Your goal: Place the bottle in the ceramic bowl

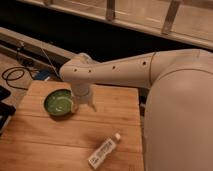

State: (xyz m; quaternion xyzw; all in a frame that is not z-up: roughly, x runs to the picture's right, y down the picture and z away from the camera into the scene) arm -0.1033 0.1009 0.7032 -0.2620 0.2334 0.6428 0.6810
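Gripper (84, 105): above table (117, 112), just right of bowl (58, 102); grip state: can't tell.
Bottle (104, 151): lies on table, near side, well apart fr. bowl.

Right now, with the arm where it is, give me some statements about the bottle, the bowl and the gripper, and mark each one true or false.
1. The bottle lies on its side on the wooden table. True.
2. The bottle is inside the ceramic bowl. False: it lies on the table, apart from the bowl.
3. The gripper is close beside the bowl, well away from the bottle. True.
4. The gripper is carrying the bottle. False: the bottle rests on the table with nothing touching it.
5. The bowl is red. False: it is green with a paler centre.
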